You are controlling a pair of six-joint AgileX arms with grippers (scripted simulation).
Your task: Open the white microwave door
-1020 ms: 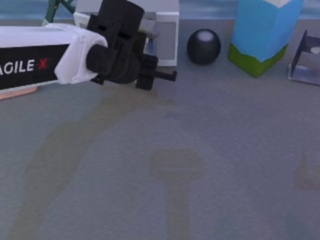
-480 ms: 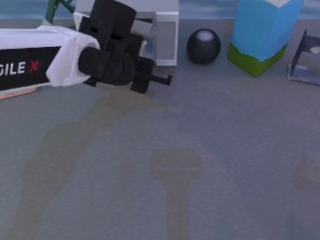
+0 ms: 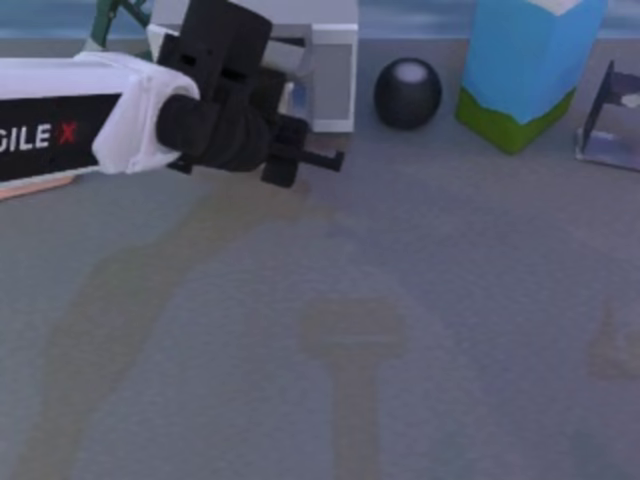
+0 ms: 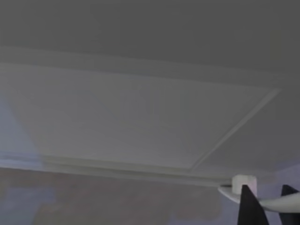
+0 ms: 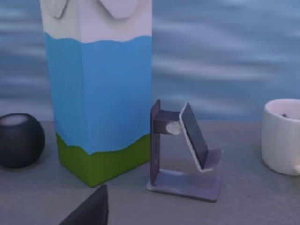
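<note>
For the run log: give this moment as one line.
left gripper: at front of microwave, by its door | right arm: out of top view | door: not clearly swung open | nearby: black ball, carton

"GILE X" lettering, left arm (image 3: 70, 130)

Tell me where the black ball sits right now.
In the top view, the black ball sits at the table's far edge, between the white microwave on its left and the blue-and-green carton on its right.
</note>
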